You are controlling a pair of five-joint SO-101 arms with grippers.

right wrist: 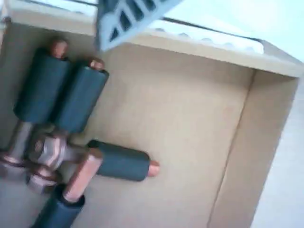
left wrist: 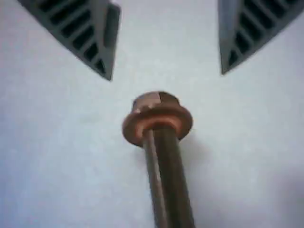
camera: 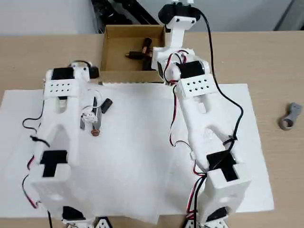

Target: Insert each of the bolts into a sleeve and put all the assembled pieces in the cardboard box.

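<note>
One white paper sheet lies on the wooden table; at its far edge an open brown cardboard box holds four copper bolts in dark sleeves, below the right gripper, whose state I cannot tell. The left gripper, jaws spread, hovers over a loose copper flanged bolt near a black cylindrical sleeve

A robotics lab bench: a wooden table, a white paper sheet spread in front of the cardboard box, a left arm and right arm of white plastic with bare wires, and a loose grey part well right of the box.
</note>
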